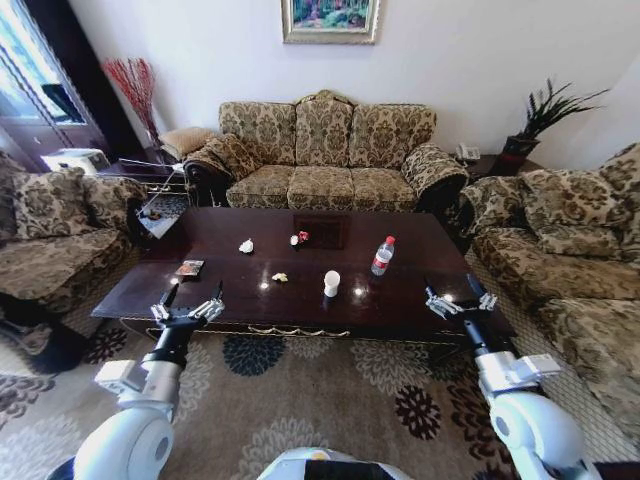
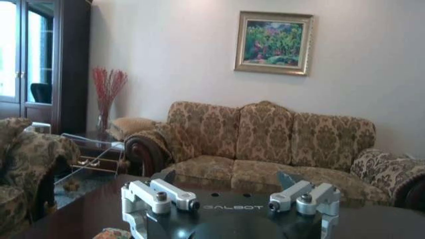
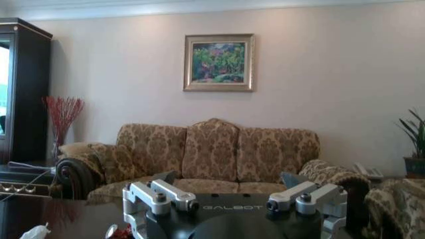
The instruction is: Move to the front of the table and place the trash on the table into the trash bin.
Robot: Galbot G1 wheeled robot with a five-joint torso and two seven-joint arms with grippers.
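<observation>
The dark brown table (image 1: 220,232) stands in front of me with several pieces of trash on it: crumpled white paper (image 1: 246,245), a red-and-white scrap (image 1: 299,238), a snack wrapper (image 1: 188,268), a yellowish bit (image 1: 280,277), a white paper cup (image 1: 331,283) and a red-capped water bottle (image 1: 382,256). My left gripper (image 1: 190,300) hovers open over the table's near left edge, just short of the wrapper. At the near right edge my right gripper (image 1: 455,293) is open too, empty. The trash bin is out of view.
A patterned sofa (image 1: 325,160) stands behind the table, with armchairs at the left (image 1: 50,230) and right (image 1: 570,250). A glass side table (image 1: 160,190) sits at the back left. Flowered rug (image 1: 300,390) lies between me and the table.
</observation>
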